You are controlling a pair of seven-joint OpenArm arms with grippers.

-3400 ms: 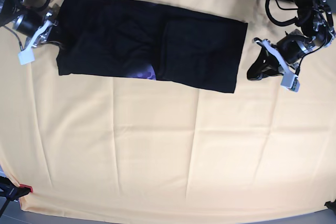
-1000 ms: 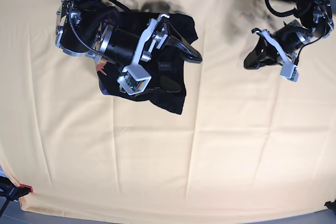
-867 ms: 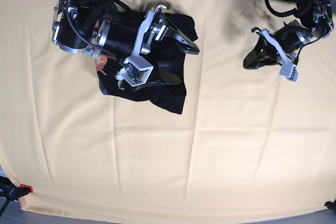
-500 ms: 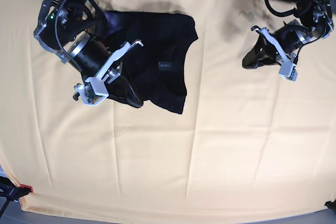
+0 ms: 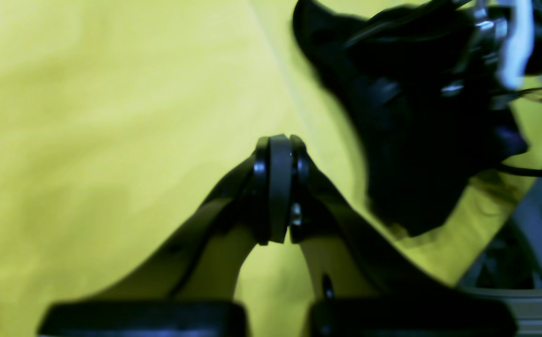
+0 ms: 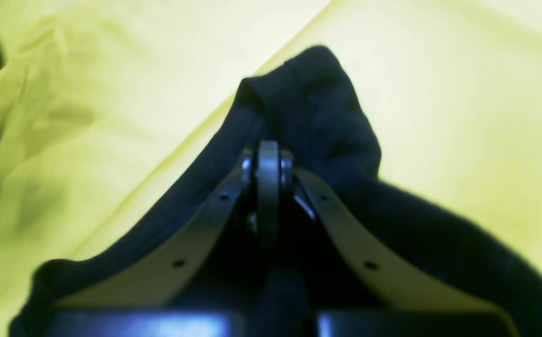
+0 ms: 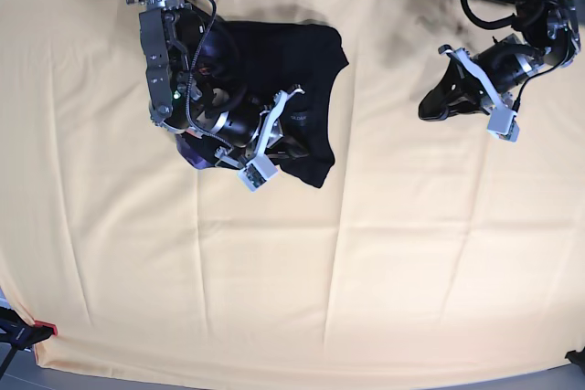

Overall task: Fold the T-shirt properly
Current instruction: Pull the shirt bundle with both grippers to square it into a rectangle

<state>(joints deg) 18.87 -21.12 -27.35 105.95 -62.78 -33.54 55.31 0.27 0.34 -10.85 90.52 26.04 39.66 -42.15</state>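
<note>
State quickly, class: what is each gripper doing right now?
Left gripper: closed, holding nothing, above the bare table cloth.
Right gripper: closed, holding nothing, above the black T-shirt.

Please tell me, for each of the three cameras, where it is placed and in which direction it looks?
Base: overhead, looking down on the table cloth, the T-shirt and both arms.
Left wrist: behind the left gripper, jaws shut and empty, facing the cloth; the T-shirt lies beyond.
Right wrist: behind the right gripper, shut and empty above the T-shirt.
All share the T-shirt and cloth.
</note>
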